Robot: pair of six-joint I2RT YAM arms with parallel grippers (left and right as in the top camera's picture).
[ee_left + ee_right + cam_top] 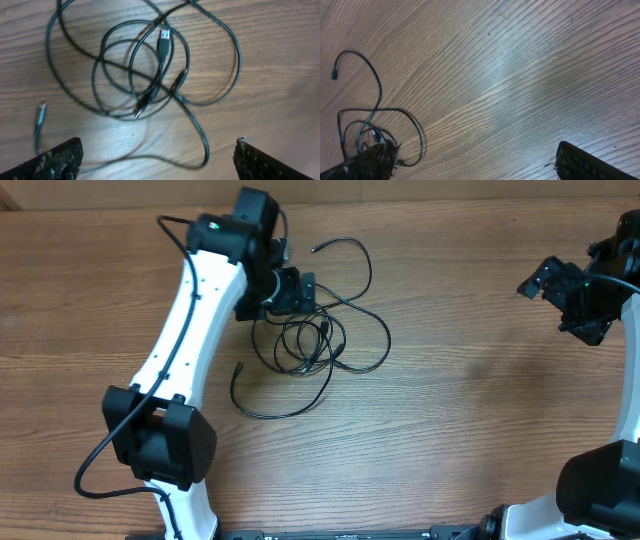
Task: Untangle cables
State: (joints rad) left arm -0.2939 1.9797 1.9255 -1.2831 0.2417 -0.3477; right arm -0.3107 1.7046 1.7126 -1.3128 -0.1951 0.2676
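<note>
The cables [320, 340] lie as one loose black tangle on the wooden counter [480, 410], slightly toward 11 o'clock from its middle in the overhead view. Several small loops overlap at the core. A wider loop swings out toward 3 o'clock. One free end arcs up toward 12 o'clock, and another trails round toward 7 o'clock, ending in a small plug at about 8 o'clock.

From the left wrist camera the cables [150, 75] fill the upper half of the frame. A USB plug [164, 37] with a silvery tip lies across the inner rings, pointing toward 12 o'clock. A second thin plug [141, 105] rests near the bottom of the rings, and a pale-tipped plug [41, 112] lies apart at 9 o'clock.

The left claw [290, 288] is at the 10 o'clock edge of the tangle. In its own view the left claw [157, 142] has its jaws spread wide, with nothing held between the fingers [55, 160]. Only one strand on the counter passes through the gap. The claw touches no cord.

The right claw [570, 295] is well apart from the tangle, far out at 3 o'clock near the counter's edge. Its wrist view shows the right claw [474, 150] gaping and empty over bare wood, with the cables [370, 135] at 8 o'clock in the frame.
</note>
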